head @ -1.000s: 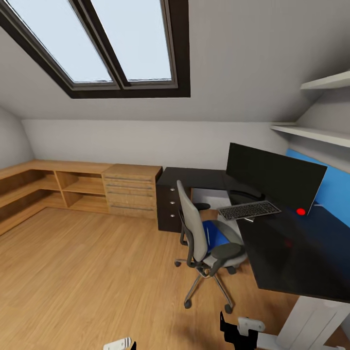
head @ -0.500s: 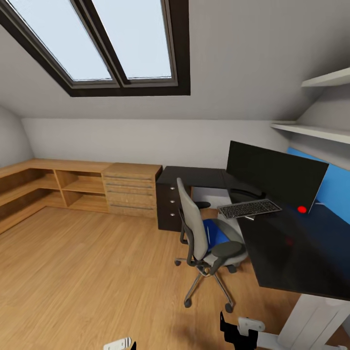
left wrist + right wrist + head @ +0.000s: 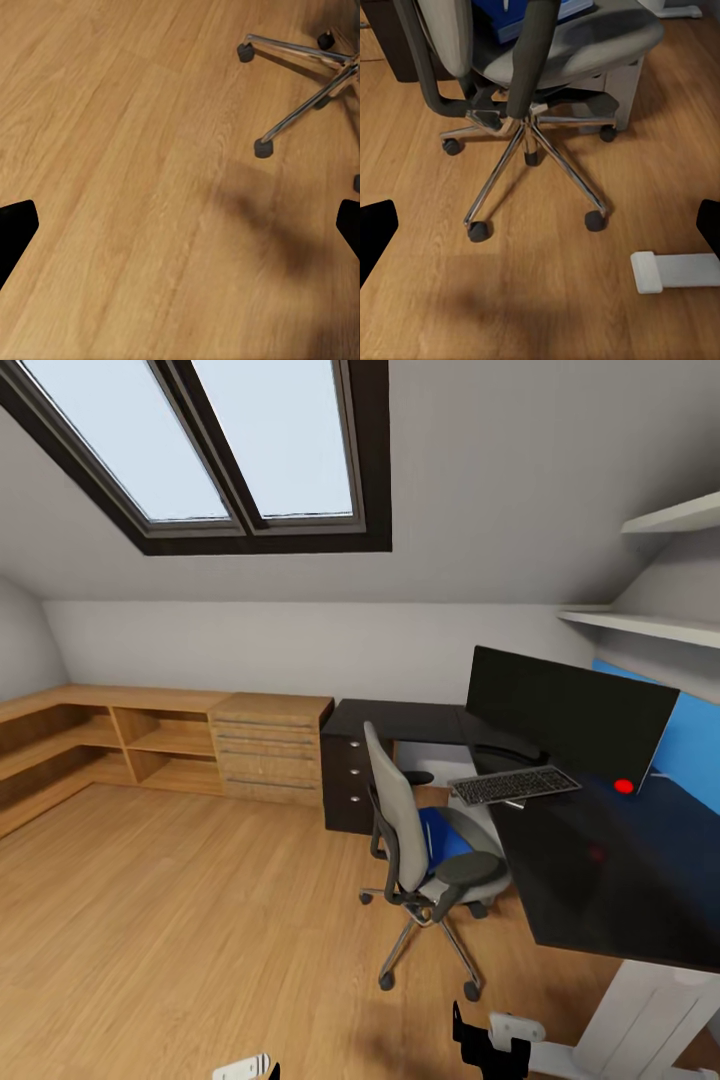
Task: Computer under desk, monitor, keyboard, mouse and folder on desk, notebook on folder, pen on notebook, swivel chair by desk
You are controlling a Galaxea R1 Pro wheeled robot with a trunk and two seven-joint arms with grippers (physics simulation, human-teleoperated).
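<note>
Both grippers, left (image 3: 180,229) and right (image 3: 540,229), are held wide apart and empty, low above the floor, while the bright blue folder (image 3: 445,839) ahead on the grey swivel chair (image 3: 425,850) is neared only slightly since a second ago.

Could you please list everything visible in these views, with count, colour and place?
skylight: one, dark frame, in the sloped ceiling
wooden shelving: one run, light wood, along the far wall
wall shelves: two, white, upper right
desk: one, black, right side
monitor: one, black, on the desk
keyboard: one, black, before the monitor
swivel chair: one, grey, beside the desk
folder: one, blue, on the chair seat
floor: light wood
left end effector: open, black fingertips, over the floor
right end effector: open, black fingertips, facing the chair base
</note>
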